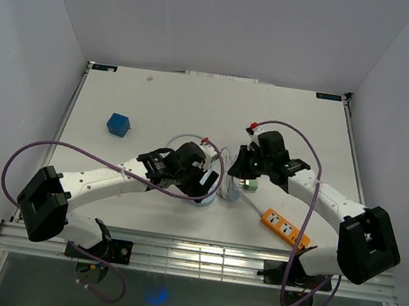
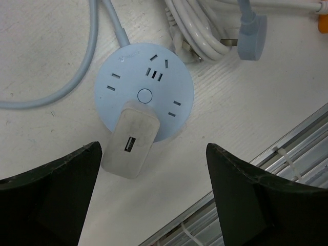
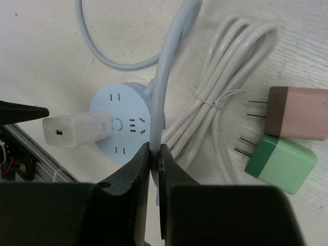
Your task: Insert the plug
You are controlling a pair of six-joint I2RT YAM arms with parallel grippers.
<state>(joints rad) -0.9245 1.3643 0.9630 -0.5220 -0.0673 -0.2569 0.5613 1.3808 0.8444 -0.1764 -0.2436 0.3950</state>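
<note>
Likely step: pressing the white charger [image 2: 129,141] home into the round socket hub [image 2: 174,77] on the table [image 2: 246,107]. To do it well, hold the hub's pale blue cable [image 3: 158,102] with the right end effector [image 3: 155,148], clamped together on that cable near its plug end, raised clear of the table. Lower the left end effector [image 2: 152,148], spread wide and straddling the charger, squarely onto the charger's flat sides, then push straight along the prongs, never at a slant. Appears to stand upright at the hub's edge, toward the near side of the table: long axis vertical, USB-port end up toward the cameras, prongs down and hidden. Cannot tell whether fully seated. Mind the bundled white cord [image 3: 215,97] close by, and avoid snagging it.
</note>
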